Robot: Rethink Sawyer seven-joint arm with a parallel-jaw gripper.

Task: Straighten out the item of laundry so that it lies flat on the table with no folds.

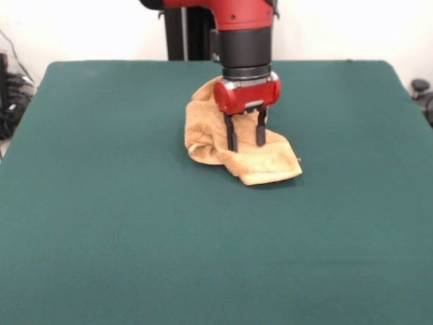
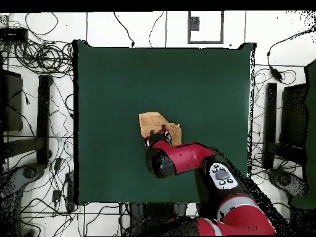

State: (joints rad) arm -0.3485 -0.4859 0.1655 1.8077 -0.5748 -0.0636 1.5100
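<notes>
The tan-orange towel [image 1: 223, 145] lies crumpled in a folded heap on the dark green table [image 1: 101, 217], a little toward the far side of its middle. One folded end sticks out toward the near right. My gripper [image 1: 246, 145] points down at a slight tilt over the heap. It is open, with its two black fingers [image 1: 231, 135] apart and their tips at the towel's top surface. In the overhead view the towel [image 2: 150, 123] shows just beyond the gripper [image 2: 158, 139], and the arm hides part of it.
The green table [image 2: 105, 92] stretches wide on every side of the towel. Cables and black equipment [image 2: 37, 68] lie on the floor around the table. The red arm [image 2: 191, 157] reaches in from the robot's side.
</notes>
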